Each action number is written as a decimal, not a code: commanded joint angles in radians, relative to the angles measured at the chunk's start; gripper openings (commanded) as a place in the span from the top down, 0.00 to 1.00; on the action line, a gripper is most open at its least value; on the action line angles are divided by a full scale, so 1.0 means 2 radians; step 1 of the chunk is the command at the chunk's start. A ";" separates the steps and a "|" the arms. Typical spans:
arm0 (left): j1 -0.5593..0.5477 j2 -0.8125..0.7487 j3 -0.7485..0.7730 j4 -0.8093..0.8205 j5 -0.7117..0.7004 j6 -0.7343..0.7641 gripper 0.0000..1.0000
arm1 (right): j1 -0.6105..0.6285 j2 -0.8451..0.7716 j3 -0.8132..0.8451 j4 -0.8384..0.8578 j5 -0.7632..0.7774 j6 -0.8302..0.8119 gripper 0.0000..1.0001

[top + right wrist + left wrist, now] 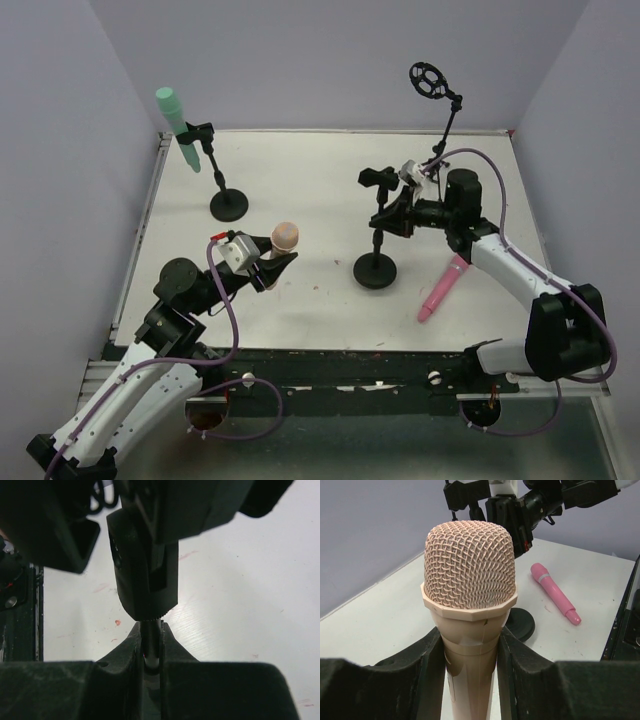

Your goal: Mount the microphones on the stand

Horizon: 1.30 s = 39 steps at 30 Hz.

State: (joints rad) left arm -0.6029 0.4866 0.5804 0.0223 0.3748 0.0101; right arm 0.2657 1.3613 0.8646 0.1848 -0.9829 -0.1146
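Observation:
The mint green microphone (172, 118) sits in the clip of the left stand (228, 205). My left gripper (266, 264) is shut on the peach microphone (284, 238), held head-up above the table left of the middle stand (375, 270). In the left wrist view the pads (431, 660) press both sides of the peach microphone's (469, 565) handle. The pink microphone (443, 288) lies flat on the table at the right, also in the left wrist view (555, 594). My right gripper (393, 222) is shut on the middle stand's thin pole (151, 647), just under its black joint (147, 580).
A third stand with a round black ring mount (430, 80) rises at the back right. Its thin pole slants down behind my right arm (505, 262). The table's raised rim (160, 140) borders the white top. Purple walls stand close on three sides.

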 commanded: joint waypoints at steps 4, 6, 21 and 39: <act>0.003 -0.002 -0.003 0.020 0.014 -0.002 0.99 | 0.004 -0.030 -0.033 0.043 -0.045 -0.047 0.86; 0.004 -0.002 -0.003 0.020 0.014 -0.003 0.99 | 0.003 -0.033 -0.042 0.030 -0.053 -0.060 0.78; 0.004 -0.012 -0.004 0.019 0.017 -0.002 0.99 | -0.035 -0.072 -0.024 -0.165 -0.063 -0.179 0.09; 0.003 -0.023 -0.003 0.016 0.033 -0.002 0.99 | -0.077 -0.046 0.171 -0.447 -0.086 -0.381 0.02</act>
State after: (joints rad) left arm -0.6022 0.4515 0.5800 0.0219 0.4023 0.0101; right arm 0.1158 1.2201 1.1133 -0.5381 -1.1019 -0.7830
